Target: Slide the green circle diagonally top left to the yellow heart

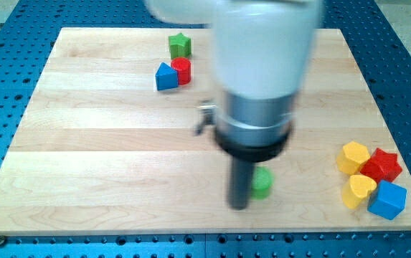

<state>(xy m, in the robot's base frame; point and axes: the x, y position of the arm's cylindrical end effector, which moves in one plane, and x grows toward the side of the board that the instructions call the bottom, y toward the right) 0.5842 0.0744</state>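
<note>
My tip (pixel 239 206), a bare rod grasping nothing, touches the left side of the green circle (pixel 262 183) near the board's bottom centre; risk: an off-centre push squirts it past the yellow heart (pixel 360 189) into the blue block (pixel 388 200).

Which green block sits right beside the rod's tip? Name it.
The green circle, touching my tip on its right; the green star lies far off at the view's top.

Board (pixel 105 136) looks like pale smooth wood with visible grain, blue perforated metal table (pixel 4 14) underneath, blocks like the green circle (pixel 262 183) look matte painted.
</note>
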